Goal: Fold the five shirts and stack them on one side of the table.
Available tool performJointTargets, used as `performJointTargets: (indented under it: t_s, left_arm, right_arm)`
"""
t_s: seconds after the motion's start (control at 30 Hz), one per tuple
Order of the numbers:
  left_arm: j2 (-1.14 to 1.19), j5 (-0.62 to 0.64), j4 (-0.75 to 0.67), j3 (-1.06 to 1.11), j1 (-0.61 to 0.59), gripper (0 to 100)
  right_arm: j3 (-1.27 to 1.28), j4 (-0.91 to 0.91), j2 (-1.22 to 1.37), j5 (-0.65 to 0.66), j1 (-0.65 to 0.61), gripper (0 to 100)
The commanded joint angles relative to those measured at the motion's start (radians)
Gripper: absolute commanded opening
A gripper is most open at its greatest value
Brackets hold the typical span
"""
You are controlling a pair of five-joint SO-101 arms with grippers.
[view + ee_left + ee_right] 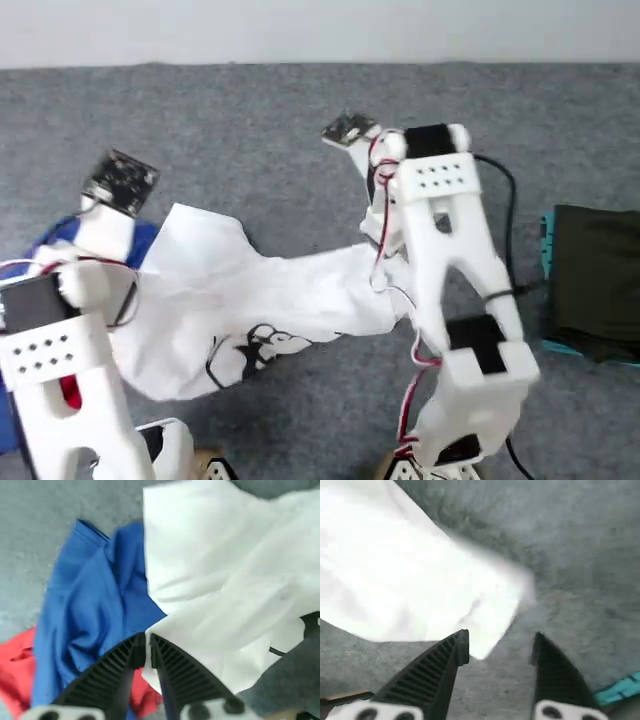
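Starting at the counter's (pixel 250 130) left edge: a blue shirt (pixel 90 605) lies crumpled with a red shirt (pixel 15 665) partly under it, both unfolded. Judged to be the waiting pile, kept clear of the working area.

Left end effector (pixel 147 639): closed, tips meeting on the edge of the white shirt (pixel 270 290) where that edge overlaps the blue one. Judged a pinch on the hem, to anchor or lift this side for a fold.

White shirt: centre of the counter, loosely spread and wrinkled, with a black graphic facing up toward the near edge. It is neither flat nor yet folded. Its far end tapers toward the right arm.

Right end effector (pixel 501 639): open, jaws wide apart, hovering over the shirt's right-hand tip. The cloth ends beside one jaw and no contact is seen. Judged lined up to take this end, so that both ends can be handled together.

Right edge: a dark shirt (pixel 595 280) sits folded on a folded teal one (pixel 546 245), well apart from the white shirt. Judged to be the stacking side, with two shirts done and the white one in hand.
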Motion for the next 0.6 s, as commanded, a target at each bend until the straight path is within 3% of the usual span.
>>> performJointTargets:
  t_s: [0.0, 0.27, 0.57]
  left_arm:
    - [-0.015, -0.011, -0.041, 0.042, -0.005, 1]
    - [-0.015, -0.005, -0.037, 0.048, -0.005, 1]
    - [-0.015, 0.052, -0.037, 0.107, -0.003, 1]
  right_arm:
    - [-0.133, 0.058, 0.008, -0.020, -0.013, 23.0]
    - [-0.143, 0.056, -0.114, -0.018, -0.047, 22.9]
    - [-0.094, 0.056, 0.061, 0.000, -0.134, 22.8]
